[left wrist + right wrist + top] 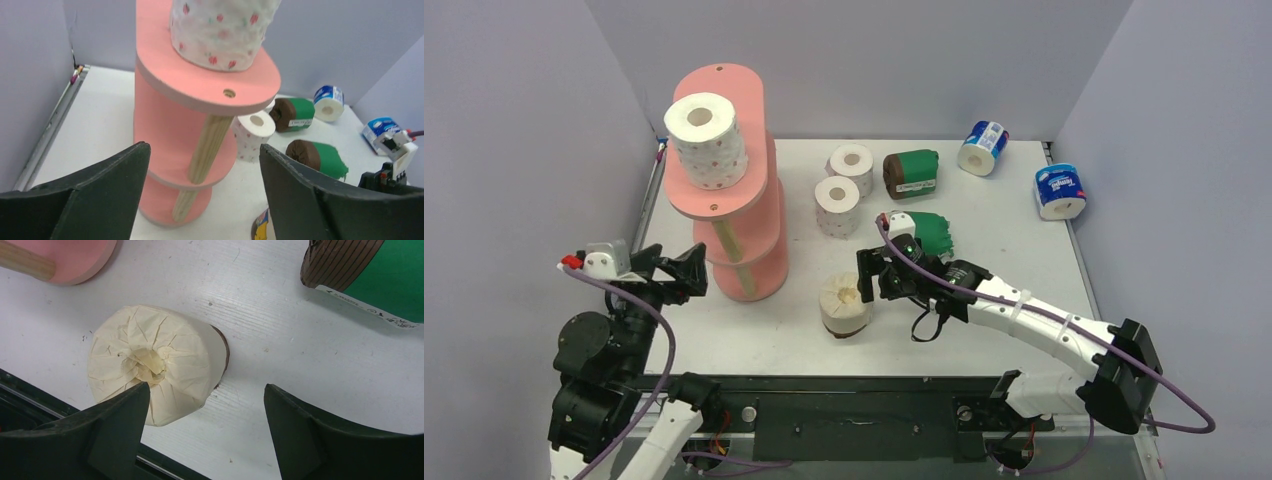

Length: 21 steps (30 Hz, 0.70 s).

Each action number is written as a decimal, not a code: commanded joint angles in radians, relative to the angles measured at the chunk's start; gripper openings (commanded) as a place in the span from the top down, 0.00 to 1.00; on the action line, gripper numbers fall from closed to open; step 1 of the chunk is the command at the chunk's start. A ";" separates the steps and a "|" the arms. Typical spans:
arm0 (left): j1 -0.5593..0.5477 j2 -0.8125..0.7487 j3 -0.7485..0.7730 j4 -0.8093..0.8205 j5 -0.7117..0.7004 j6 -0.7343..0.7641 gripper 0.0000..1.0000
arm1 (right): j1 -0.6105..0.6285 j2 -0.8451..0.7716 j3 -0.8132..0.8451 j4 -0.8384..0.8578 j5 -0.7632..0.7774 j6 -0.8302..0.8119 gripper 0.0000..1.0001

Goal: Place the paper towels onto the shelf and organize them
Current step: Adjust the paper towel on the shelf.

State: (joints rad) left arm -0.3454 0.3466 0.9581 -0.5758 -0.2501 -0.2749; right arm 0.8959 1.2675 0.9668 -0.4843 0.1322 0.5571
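The pink three-tier shelf (724,200) stands at the table's left, and a red-dotted white roll (707,140) sits upright on its top board. My left gripper (686,275) is open and empty, just left of the shelf's (165,125) lower tiers. A cream roll (845,304) stands near the front edge. My right gripper (874,275) hangs open beside it, one finger over the cream roll's (150,365) top. Two dotted rolls (837,206), two green-wrapped brown rolls (911,173) and two blue-white rolls (1060,191) lie behind on the table.
Grey walls close in the table on the left, back and right. A black rail (854,410) runs along the near edge between the arm bases. A small pen-like thing (76,75) lies at the far left edge. One green roll (380,275) lies just beyond my right gripper.
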 commanded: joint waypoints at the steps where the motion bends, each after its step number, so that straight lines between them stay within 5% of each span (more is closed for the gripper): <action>1: -0.003 0.016 0.051 0.150 -0.010 0.032 0.17 | -0.008 -0.050 0.019 0.008 0.039 -0.015 0.20; 3: -0.004 0.056 0.080 0.202 0.003 -0.024 0.01 | -0.008 -0.056 0.013 0.009 0.040 -0.018 0.20; 10: -0.003 0.364 0.312 0.119 0.034 -0.105 0.04 | -0.009 -0.102 -0.011 -0.009 0.058 -0.021 0.20; 21: -0.003 0.534 0.401 0.133 0.021 0.065 0.04 | -0.011 -0.142 -0.028 -0.019 0.093 -0.039 0.20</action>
State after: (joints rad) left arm -0.3454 0.8497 1.2919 -0.4622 -0.2314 -0.2752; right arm 0.8932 1.1427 0.9478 -0.5026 0.1875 0.5350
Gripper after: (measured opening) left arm 0.966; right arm 0.798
